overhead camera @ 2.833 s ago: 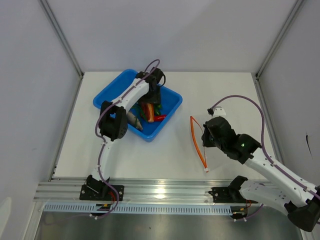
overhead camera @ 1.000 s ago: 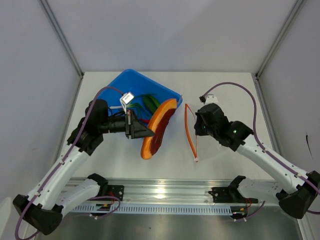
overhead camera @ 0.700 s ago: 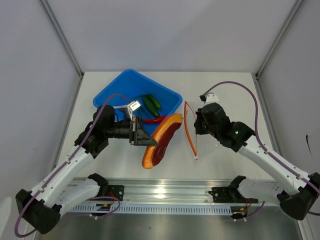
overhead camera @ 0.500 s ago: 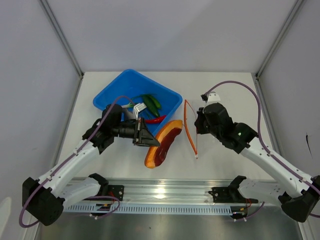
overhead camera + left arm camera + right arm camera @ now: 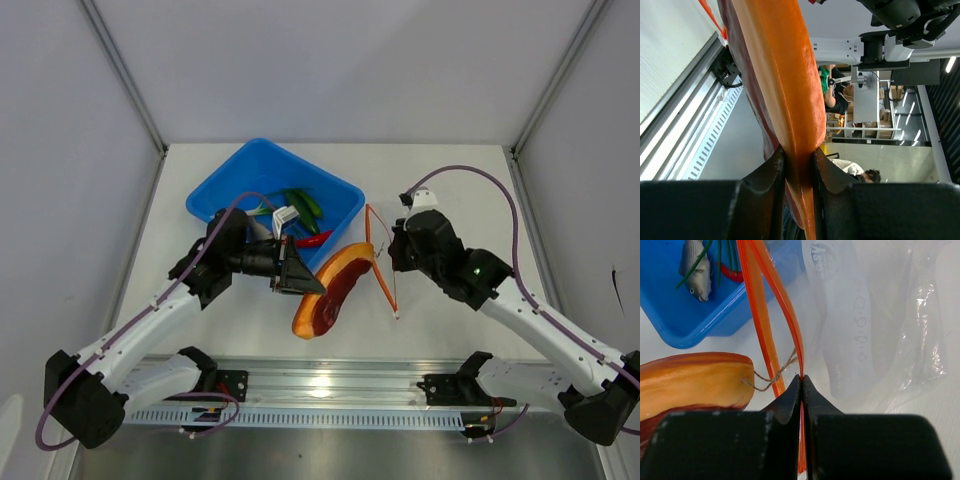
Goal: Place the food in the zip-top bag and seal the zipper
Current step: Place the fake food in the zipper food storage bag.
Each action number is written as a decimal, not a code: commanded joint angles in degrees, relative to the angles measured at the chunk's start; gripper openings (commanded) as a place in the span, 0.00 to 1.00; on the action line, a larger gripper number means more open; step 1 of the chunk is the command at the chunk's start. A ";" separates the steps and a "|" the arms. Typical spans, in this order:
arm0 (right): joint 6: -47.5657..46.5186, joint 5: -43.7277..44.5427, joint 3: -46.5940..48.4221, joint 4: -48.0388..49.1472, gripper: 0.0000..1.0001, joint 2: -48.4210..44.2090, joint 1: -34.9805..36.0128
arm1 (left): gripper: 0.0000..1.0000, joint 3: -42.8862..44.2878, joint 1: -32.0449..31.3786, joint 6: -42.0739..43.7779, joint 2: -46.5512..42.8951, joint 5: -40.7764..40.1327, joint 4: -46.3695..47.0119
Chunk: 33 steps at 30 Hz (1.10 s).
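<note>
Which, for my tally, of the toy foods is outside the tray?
The oval orange and purple slice, in the left fingers; the rest lie in the blue plastic tray.

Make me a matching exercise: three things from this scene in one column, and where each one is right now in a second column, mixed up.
Things:
1. orange slice
2. red chili
3. zipper

Places:
A. lying in the blue tray
B. pinched in the right pincer
C. clamped in the left pincer

Pairs: 1-C, 2-A, 3-B
</note>
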 commanded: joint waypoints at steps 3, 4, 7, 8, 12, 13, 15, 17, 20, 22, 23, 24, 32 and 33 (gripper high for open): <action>-0.56 0.25 -0.35 2.24 0.00 -0.82 0.99 | 0.01 0.67 -0.77 -1.78 -1.55 0.85 2.73; -0.03 0.25 -0.18 2.33 0.00 -0.81 1.17 | 0.01 0.67 -0.95 -2.04 -1.11 0.76 3.08; 1.02 -0.36 0.79 2.06 0.00 -0.46 1.87 | 0.01 1.45 -1.65 -2.48 0.82 0.06 4.66; 1.20 -0.45 1.14 2.06 0.00 -0.20 2.04 | 0.01 0.94 -2.00 -2.65 1.43 -0.20 5.62; 2.08 -0.36 1.58 1.71 0.00 0.24 3.36 | 0.00 2.86 -2.53 -2.92 5.91 -0.55 7.21; 2.34 -0.63 1.58 1.71 0.00 0.33 3.45 | 0.01 3.13 -2.62 -3.09 6.44 -0.82 7.56; 3.40 -1.15 1.58 1.71 0.00 0.33 3.71 | 0.01 4.70 -2.62 -3.10 7.76 -1.87 8.01; 4.45 -1.59 1.58 1.97 0.00 0.24 4.16 | 0.01 5.85 -2.62 -2.39 9.69 -3.45 7.65; 5.51 -2.12 1.85 1.80 0.00 0.24 4.95 | 0.01 7.17 -2.62 -2.13 11.28 -6.61 8.09; 6.65 -2.74 2.02 1.62 0.00 0.24 5.30 | 0.01 8.92 -2.62 -1.43 11.98 -8.99 7.65; 7.00 -3.00 2.02 1.54 0.00 0.33 5.39 | 0.01 9.11 -2.62 -1.51 12.51 -9.43 8.44; 7.44 -3.44 2.02 1.45 0.00 0.33 5.47 | 0.01 9.37 -2.71 -1.34 12.69 -10.13 8.71; 13.50 -7.03 3.78 1.62 0.00 1.20 5.47 | 0.01 12.27 -4.72 4.90 15.15 -18.29 8.71; 13.94 -7.57 3.96 1.88 0.00 1.29 5.47 | 0.01 12.19 -4.82 5.51 15.76 -18.92 8.71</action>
